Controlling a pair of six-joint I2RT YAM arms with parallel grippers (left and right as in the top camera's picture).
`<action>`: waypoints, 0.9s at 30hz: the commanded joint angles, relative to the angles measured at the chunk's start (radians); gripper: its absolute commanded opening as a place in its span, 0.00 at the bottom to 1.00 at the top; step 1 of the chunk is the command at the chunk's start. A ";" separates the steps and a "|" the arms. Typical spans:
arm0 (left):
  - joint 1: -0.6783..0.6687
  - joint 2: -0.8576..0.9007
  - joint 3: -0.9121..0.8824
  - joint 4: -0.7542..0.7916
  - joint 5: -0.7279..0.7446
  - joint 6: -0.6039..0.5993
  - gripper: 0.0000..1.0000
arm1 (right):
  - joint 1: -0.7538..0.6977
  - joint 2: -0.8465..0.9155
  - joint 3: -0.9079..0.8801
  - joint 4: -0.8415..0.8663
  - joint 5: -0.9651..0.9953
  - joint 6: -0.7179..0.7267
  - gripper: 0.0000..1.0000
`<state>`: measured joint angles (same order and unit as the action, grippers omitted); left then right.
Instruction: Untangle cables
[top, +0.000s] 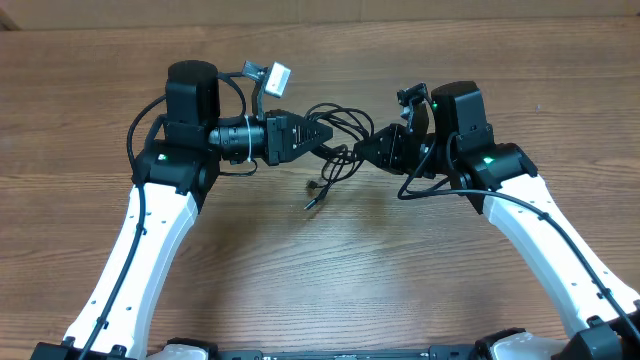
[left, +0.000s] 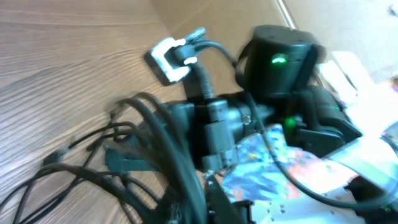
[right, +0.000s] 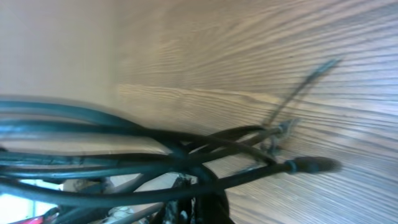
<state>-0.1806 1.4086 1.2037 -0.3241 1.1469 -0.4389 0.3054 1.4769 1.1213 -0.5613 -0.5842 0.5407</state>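
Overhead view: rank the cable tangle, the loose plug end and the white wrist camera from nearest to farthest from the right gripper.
1. Cable tangle, right at the tip of the right gripper.
2. Loose plug end, dangling in the air below the tangle.
3. White wrist camera, up on the left arm.

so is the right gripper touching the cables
Touching. Overhead, the cables run straight into the right gripper, which is shut on them.

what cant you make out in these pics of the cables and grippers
Overhead: the number of cables; thin strands overlap between the grippers.
Left wrist view is blurred.
Right wrist: the fingers of the right gripper; blurred cables fill the foreground.
Overhead: what type the dangling plug is; too small.
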 joint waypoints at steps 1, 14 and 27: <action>0.063 -0.132 0.142 0.049 0.159 0.035 0.22 | -0.102 0.085 -0.093 -0.058 0.290 -0.026 0.04; 0.063 -0.100 0.142 -0.135 0.051 0.158 0.29 | -0.104 0.085 -0.093 -0.029 0.128 -0.071 0.04; -0.036 0.170 0.142 -0.661 -0.216 0.422 0.69 | -0.105 0.085 -0.093 0.155 -0.287 -0.010 0.21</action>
<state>-0.1738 1.5112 1.3453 -0.9672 0.9646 -0.0765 0.1989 1.5829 1.0096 -0.3859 -0.8967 0.5194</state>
